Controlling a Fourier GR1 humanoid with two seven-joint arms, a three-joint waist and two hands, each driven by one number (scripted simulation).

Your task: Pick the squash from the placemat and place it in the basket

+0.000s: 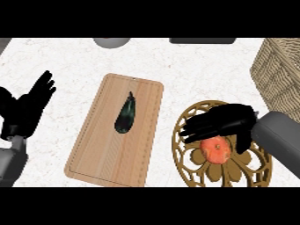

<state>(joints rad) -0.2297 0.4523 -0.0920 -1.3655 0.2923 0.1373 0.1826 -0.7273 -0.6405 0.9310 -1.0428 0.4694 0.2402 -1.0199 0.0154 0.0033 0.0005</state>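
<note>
one squash (216, 150), one placemat (192, 169), one basket (288, 74), one eggplant (126, 115)

left hand (21, 107): matte black all over, with slender tapered fingers and a thicker thumb; no markings can be made out on it.
left wrist: a narrow grey neck is seen between the hand and the forearm.
left forearm (1, 165): a light grey rounded casing, with a small dark marking noted near the left edge of the view; what it depicts cannot be told.
right hand (220, 123): the same matte black, with a broad back and rounded fingers.
right forearm (287, 147): a smooth, thick grey cylinder, darker than the left casing, with a rounded end where the hand is joined.
</note>
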